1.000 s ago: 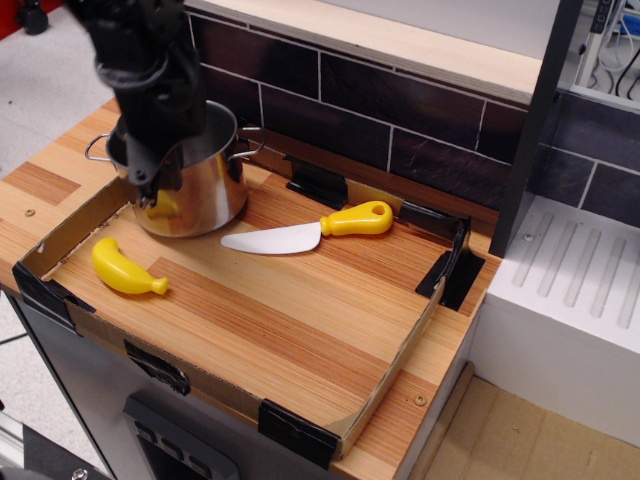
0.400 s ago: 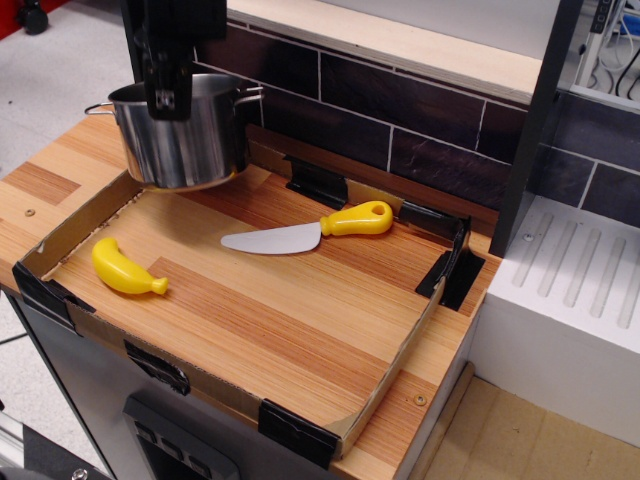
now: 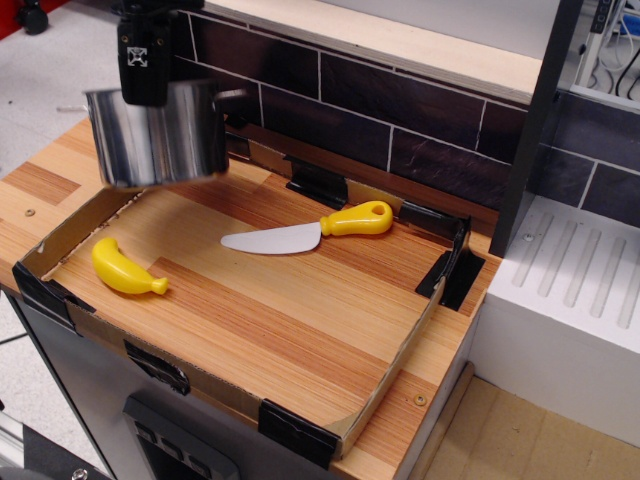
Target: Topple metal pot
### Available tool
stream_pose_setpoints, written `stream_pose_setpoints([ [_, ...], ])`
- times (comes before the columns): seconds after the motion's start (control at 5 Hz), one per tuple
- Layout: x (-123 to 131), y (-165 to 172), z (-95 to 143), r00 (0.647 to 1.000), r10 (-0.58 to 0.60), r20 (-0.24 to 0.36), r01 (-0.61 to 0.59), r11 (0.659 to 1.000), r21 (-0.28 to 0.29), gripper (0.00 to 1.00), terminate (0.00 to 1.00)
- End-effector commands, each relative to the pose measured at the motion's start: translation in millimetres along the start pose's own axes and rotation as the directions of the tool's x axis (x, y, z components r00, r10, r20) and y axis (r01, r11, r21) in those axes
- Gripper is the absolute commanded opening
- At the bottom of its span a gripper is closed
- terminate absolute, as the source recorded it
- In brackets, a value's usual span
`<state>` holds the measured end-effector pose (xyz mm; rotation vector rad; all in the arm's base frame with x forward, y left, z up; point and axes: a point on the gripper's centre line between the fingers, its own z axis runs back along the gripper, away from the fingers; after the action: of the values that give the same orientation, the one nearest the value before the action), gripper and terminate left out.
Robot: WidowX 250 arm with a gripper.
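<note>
The metal pot is a shiny steel cylinder, held upright in the air above the back left corner of the wooden tray. My gripper comes down from the top of the frame and is shut on the pot's near rim. The fingertips are partly hidden by the pot wall. The pot's base is well clear of the tray floor. One dark side handle shows at its right.
A yellow toy banana lies at the tray's left. A toy knife with a yellow handle lies mid-tray. Low cardboard walls with black clips edge the tray. A dark tiled wall stands behind. A white drainer is at the right.
The pot was standing on the tray a second ago. It has been lifted clear by its rim and moved up and to the left with my gripper.
</note>
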<state>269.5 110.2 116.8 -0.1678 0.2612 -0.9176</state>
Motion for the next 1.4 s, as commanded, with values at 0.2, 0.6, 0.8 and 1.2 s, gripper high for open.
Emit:
stream_pose_setpoints([
  [0.2,18.0,10.2,19.1,0.996,-0.043,0.073,0.065,0.936,-0.345,0.0,0.0],
  [0.6,22.6,27.2,5.0,0.998,-0.01,0.055,0.029,0.935,-0.353,0.0,0.0],
  [0.8,19.9,34.2,-3.8,0.999,-0.008,0.034,0.017,0.955,-0.297,0.0,0.0],
  [1.2,18.6,44.5,6.1,0.996,-0.029,0.087,0.018,0.991,0.131,1.0,0.0],
])
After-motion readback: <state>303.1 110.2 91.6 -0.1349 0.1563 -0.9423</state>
